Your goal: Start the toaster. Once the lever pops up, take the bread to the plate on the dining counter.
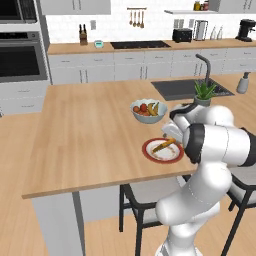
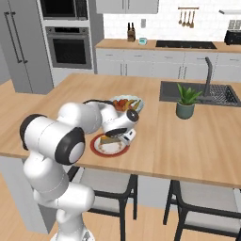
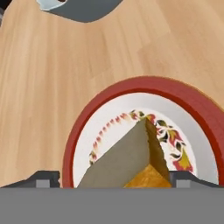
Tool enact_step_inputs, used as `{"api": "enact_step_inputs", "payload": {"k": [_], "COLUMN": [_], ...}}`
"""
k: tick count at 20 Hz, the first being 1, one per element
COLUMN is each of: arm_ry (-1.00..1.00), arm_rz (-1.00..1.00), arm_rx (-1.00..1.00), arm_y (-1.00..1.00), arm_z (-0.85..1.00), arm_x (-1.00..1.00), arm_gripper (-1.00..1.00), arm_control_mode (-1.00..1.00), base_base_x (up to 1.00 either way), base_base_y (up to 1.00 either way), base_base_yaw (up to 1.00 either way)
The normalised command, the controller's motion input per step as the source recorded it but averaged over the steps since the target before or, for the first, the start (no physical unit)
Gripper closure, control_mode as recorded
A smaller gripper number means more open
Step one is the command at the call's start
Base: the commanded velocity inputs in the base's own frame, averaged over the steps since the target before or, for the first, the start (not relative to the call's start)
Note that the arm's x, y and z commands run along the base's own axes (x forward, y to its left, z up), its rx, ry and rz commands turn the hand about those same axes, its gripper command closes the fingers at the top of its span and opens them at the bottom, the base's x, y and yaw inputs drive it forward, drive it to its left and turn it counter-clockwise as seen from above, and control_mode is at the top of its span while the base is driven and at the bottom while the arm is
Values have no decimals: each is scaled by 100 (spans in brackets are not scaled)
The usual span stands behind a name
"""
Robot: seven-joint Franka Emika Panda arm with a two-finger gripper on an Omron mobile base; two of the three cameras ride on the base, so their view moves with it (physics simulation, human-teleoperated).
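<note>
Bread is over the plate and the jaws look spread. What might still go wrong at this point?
The bread stands tilted on the plate, one corner up between the spread jaws, so it may topple or slide as the gripper lifts away. The fruit bowl sits close behind the plate; a careless retreat might bump it. The plate lies near the dining counter edge, so a nudge might shift it outward.

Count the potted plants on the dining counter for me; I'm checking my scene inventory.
1. The potted plant stands on the dining counter beside the sink, past the fruit bowl from the plate. None looks hidden.
</note>
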Motion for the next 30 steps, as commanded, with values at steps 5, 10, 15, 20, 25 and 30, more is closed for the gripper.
{"api": "enact_step_inputs", "payload": {"k": [5,10,15,20,25,30], "arm_ry": [0,2,3,2,3,3], "arm_rz": [1,3,3,2,1,0], "arm_rx": [-9,-6,0,0,0,0], "arm_y": [0,-5,-14,-10,0,-2], "arm_z": [0,0,5,8,22,43], "arm_x": [-5,-35,-43,-10,4,-38], "arm_gripper": [-100,-100,-100,-100,-100,-100], "arm_control_mode": [-100,-100,-100,-100,-100,-100], "base_base_x": [0,0,0,0,0,0], "base_base_y": [0,0,0,0,0,0], "base_base_yaw": [0,0,0,0,0,0]}}
